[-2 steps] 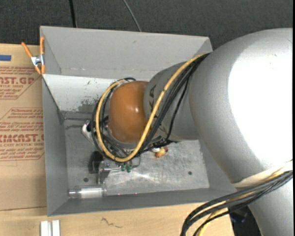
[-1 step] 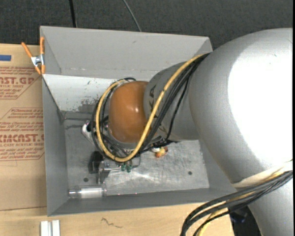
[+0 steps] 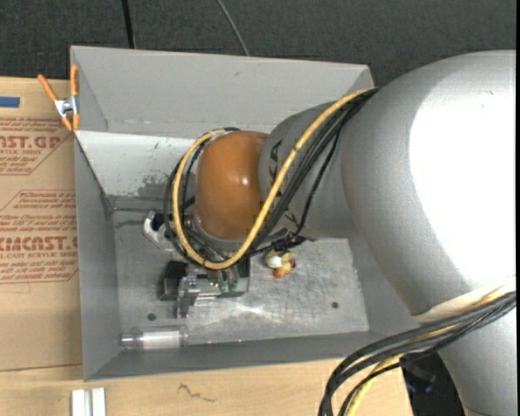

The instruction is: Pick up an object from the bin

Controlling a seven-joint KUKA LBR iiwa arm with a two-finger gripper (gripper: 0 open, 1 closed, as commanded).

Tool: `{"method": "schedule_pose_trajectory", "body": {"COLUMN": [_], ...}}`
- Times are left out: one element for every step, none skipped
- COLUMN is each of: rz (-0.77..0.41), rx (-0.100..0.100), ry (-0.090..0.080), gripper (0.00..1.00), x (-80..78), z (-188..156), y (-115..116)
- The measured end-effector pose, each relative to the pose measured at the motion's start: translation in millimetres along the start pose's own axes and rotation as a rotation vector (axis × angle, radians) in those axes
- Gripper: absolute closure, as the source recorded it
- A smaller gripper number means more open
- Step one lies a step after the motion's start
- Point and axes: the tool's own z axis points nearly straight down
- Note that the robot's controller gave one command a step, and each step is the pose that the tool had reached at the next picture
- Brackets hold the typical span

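Note:
My gripper (image 3: 189, 291) reaches down to the bin floor at the front left, under the arm's wrist. A clear plastic tube (image 3: 152, 340) lies on its side along the front wall, a short way in front of and left of the gripper. To the gripper's right, a small orange and white thing (image 3: 282, 266) sits on the floor beside the arm. A small white piece (image 3: 153, 226) shows at the left, partly hidden by the wrist cables. I see nothing held in the gripper.
The big arm with its orange dome and yellow cables covers the bin's middle and right side. The bin's sloped left wall stands close to the gripper.

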Motion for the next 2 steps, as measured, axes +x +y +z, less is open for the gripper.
{"method": "schedule_pose_trajectory", "body": {"rz": [0.004,-0.022], "rx": [0.012,0.011], "ry": [-0.001,0.001], "gripper": [1.00,1.00], "x": [-7.7,20.6], "z": [-3,-70], "y": [4,-21]}}
